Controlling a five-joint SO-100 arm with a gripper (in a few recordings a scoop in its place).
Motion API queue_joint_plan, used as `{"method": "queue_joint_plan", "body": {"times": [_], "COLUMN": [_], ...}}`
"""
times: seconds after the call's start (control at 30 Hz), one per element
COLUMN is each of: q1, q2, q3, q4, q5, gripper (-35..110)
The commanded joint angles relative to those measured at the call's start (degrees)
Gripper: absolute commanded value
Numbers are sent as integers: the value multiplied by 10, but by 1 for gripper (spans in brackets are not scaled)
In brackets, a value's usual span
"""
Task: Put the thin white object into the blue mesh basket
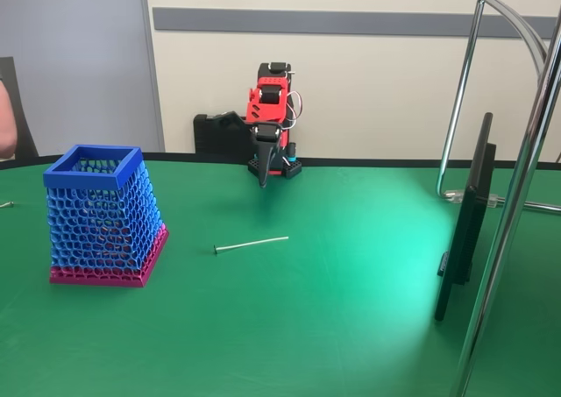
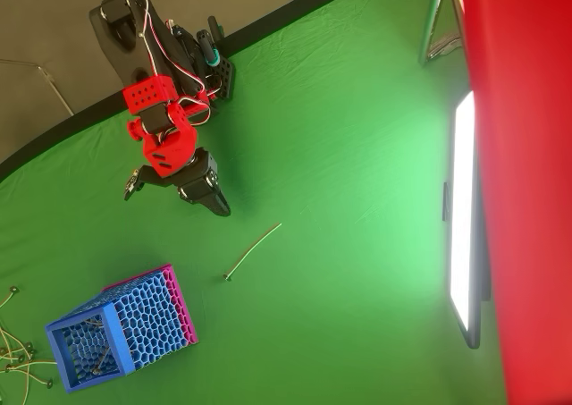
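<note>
1. White stick (image 1: 252, 244) lies flat on the green table (image 1: 351, 327), darker head at its left end in the fixed view; also seen from overhead (image 2: 253, 251).
2. Blue basket (image 1: 105, 215) stands upright, just left of the stick and apart from it; from overhead (image 2: 121, 324) it sits below-left of the stick.
3. Gripper (image 1: 263, 180) hangs fingers-down near the arm base, behind the stick and off the table, holding nothing; fingers look closed together. Overhead (image 2: 221, 208) its tip is near the stick's upper-left, not touching.
4. More thin sticks (image 2: 16, 351) lie at the overhead left edge.
5. Dark screen (image 1: 465, 222) stands at right.
</note>
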Motion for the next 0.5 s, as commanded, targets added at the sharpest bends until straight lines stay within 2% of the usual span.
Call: {"method": "queue_joint_plan", "body": {"times": [0.0,0.23,0.47], "q1": [14,29,29], "q2": [-50,-192,-357], "q3": [-67,-212,-393], "q4": [-8,33,121], "q5": [-7,-48,-108], "gripper": [1,1,1]}}
